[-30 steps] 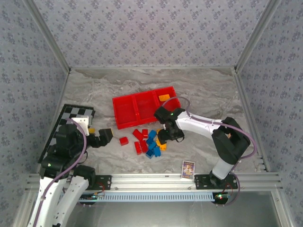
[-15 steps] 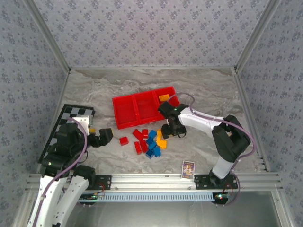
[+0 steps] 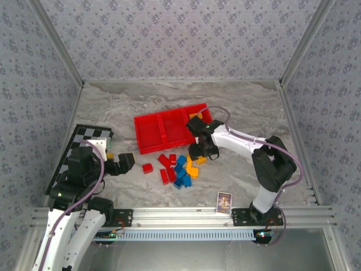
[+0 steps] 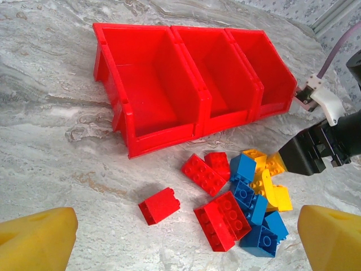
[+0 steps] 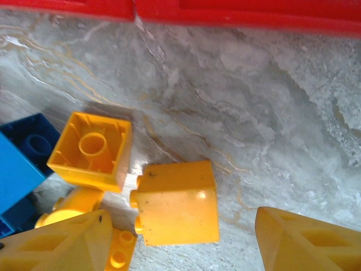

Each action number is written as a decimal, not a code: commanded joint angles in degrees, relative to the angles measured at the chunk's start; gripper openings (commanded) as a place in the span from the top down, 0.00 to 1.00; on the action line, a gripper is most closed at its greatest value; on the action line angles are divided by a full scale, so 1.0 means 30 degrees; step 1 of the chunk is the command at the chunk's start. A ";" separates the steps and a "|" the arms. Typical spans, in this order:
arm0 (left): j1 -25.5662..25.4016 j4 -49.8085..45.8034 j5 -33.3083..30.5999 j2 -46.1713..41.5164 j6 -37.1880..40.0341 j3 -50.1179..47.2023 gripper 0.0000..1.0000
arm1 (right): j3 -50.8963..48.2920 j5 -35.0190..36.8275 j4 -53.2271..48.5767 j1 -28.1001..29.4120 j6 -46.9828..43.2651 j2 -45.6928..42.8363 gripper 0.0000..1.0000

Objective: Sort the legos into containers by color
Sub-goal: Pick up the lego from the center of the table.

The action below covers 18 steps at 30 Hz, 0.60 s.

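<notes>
Right wrist view: the right tool (image 5: 181,212) has been drawn toward the red tray (image 5: 242,14); its jaws are held part-open and empty around an orange-yellow lego (image 5: 176,201) lying unsorted on the table (image 5: 271,113).

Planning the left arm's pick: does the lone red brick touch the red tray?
Apart. The left wrist view shows bare table between the lone red brick and the red tray.
</notes>
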 commanded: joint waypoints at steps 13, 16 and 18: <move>-0.0132 0.0442 0.0392 0.0216 0.0324 0.0085 0.00 | -0.0693 -0.0680 0.0066 -0.0067 0.0029 0.1145 0.38; -0.0132 0.0442 0.0365 0.0216 0.0324 0.0083 0.00 | -0.0905 -0.0621 0.0048 -0.0162 0.0025 0.1145 0.40; -0.0132 0.0448 0.0333 0.0242 0.0324 0.0083 0.00 | -0.1045 -0.0579 0.0064 -0.0237 0.0035 0.1145 0.41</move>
